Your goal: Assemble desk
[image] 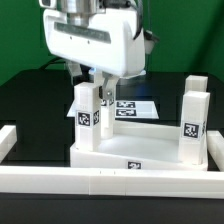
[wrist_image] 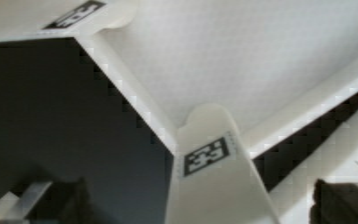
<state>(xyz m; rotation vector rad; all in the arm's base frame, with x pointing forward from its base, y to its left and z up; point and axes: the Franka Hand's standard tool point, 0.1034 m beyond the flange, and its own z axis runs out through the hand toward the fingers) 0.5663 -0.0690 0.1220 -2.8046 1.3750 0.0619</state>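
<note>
The white tray-like tabletop [image: 140, 150] lies in the middle of the table, rim up. One white tagged leg [image: 86, 112] stands upright in its corner at the exterior view's left. A second leg [image: 193, 115] stands upright in the corner at the right. My gripper [image: 96, 90] is straight above the left leg, its fingers down on either side of the leg's top. In the wrist view this leg [wrist_image: 220, 165] rises between the two dark fingers [wrist_image: 39, 200], with a gap on each side, so the gripper [wrist_image: 194, 205] is open. The tabletop's inside [wrist_image: 247, 60] shows beneath. Another leg stands behind the right one.
A long white border rail [image: 110, 182] runs along the front, and another rail end [image: 8, 140] is at the exterior view's left. The marker board [image: 138, 105] lies flat behind the tabletop. The table surface is black.
</note>
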